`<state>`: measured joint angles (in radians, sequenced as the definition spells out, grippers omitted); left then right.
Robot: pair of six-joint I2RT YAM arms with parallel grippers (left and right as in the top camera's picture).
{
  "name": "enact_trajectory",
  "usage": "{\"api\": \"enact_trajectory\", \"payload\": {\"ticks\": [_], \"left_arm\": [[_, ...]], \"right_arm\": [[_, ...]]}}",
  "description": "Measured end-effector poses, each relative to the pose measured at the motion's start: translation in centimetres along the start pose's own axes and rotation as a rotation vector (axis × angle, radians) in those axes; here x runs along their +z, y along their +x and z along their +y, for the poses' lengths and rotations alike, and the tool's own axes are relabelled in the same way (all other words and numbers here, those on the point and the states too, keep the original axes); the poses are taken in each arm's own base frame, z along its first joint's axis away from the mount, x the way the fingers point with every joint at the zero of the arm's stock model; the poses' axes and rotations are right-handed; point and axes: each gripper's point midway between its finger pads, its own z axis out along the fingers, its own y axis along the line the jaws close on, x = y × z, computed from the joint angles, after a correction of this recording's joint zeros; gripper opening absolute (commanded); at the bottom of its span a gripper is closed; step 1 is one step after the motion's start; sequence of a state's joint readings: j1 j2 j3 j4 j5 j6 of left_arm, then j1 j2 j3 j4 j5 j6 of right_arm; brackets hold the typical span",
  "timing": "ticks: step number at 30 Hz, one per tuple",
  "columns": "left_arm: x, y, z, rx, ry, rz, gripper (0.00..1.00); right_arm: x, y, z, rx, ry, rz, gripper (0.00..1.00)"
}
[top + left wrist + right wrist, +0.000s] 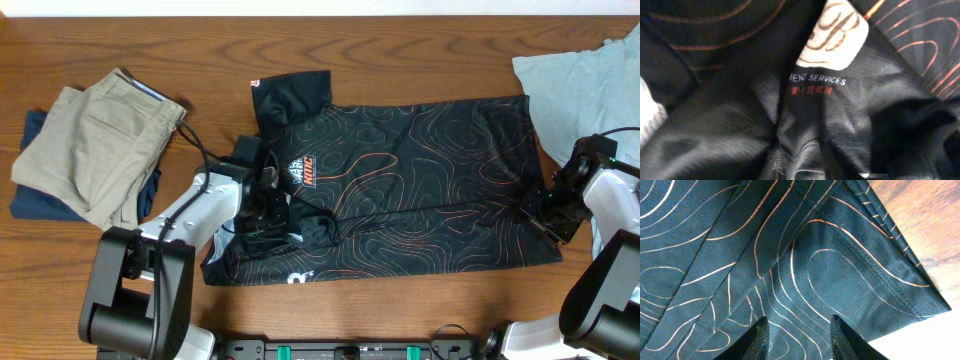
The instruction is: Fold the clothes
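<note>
1. Fingers (761,339) of the right gripper (800,339) stand partly apart over the jersey (420,190) at its hem corner.
2. The left gripper (268,205) pinches bunched jersey cloth beside the chest logo (308,170).
3. The jersey lies spread on the table (400,40).

Left end effector (264,204) seemingly closed; right end effector (799,324) parted.
</note>
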<state>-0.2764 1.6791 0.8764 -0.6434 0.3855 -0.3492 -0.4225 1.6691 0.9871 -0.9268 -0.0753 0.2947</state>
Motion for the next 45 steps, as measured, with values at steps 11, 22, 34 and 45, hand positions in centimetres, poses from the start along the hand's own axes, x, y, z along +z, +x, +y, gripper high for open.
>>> {"api": "enact_trajectory", "payload": {"ticks": [11, 22, 34, 45], "left_arm": [[-3.6, -0.9, 1.2, -0.063, -0.04, -0.018, 0.06], [-6.8, 1.8, 4.5, -0.193, -0.181, 0.01, 0.62], [-6.4, 1.5, 4.9, -0.209, -0.194, -0.009, 0.68], [-12.6, -9.2, -0.5, 0.006, -0.051, -0.41, 0.79]], "right_arm": [[0.0, 0.0, 0.0, 0.0, 0.0, 0.0, 0.39], [0.0, 0.0, 0.0, 0.0, 0.0, 0.0, 0.39], [0.0, 0.0, 0.0, -0.001, 0.0, 0.0, 0.37], [-0.3, -0.1, 1.5, -0.065, -0.082, 0.003, 0.48]]}}
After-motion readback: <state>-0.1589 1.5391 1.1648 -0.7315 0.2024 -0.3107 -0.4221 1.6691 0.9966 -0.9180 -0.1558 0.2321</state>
